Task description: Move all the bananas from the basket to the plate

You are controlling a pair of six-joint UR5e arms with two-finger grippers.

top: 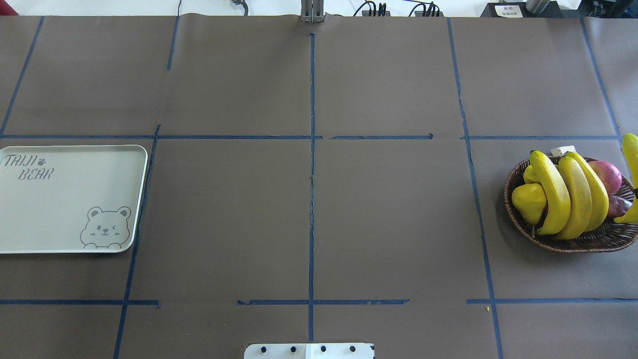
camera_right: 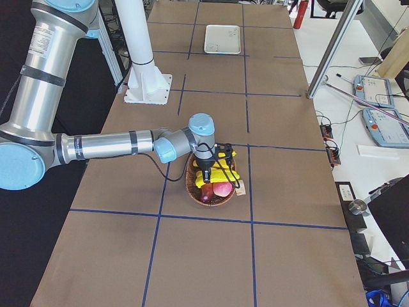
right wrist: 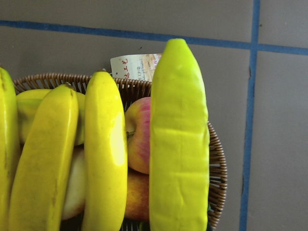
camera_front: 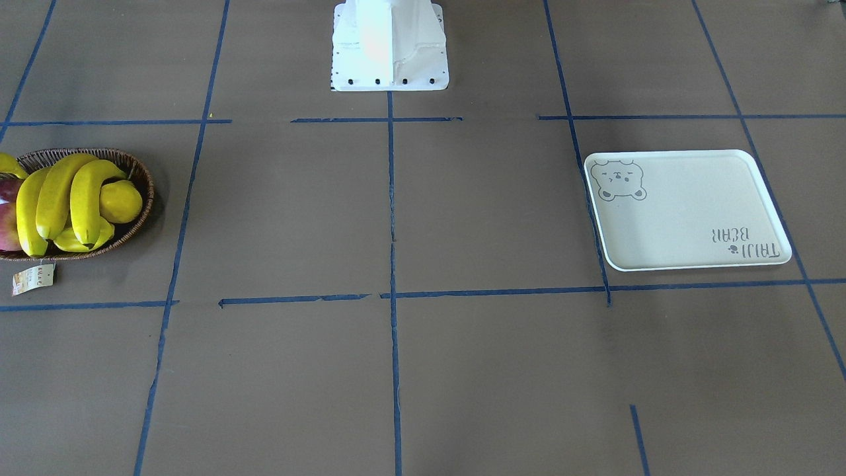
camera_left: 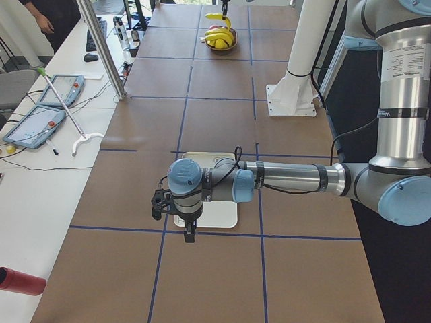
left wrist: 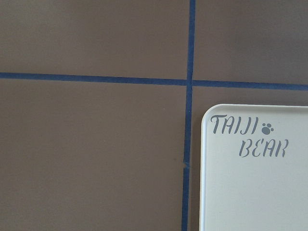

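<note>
Three bananas (top: 573,194) lie across the brown wicker basket (top: 573,242) at the table's right end; they also show in the front view (camera_front: 59,198). A fourth banana (right wrist: 179,134) hangs close under the right wrist camera, above the basket rim (right wrist: 216,163), and shows at the overhead view's edge (top: 631,149). My right gripper (camera_right: 214,167) is over the basket, shut on this banana. The cream plate (top: 60,209) lies empty at the left end. My left gripper (camera_left: 174,222) hovers by the plate's corner (left wrist: 255,192); I cannot tell if it is open.
A round yellow fruit (top: 528,199) and red apples (top: 605,174) share the basket. A paper tag (camera_front: 32,279) hangs from its rim. The robot's white base (camera_front: 390,46) stands at mid-table. Blue tape lines cross the brown tabletop.
</note>
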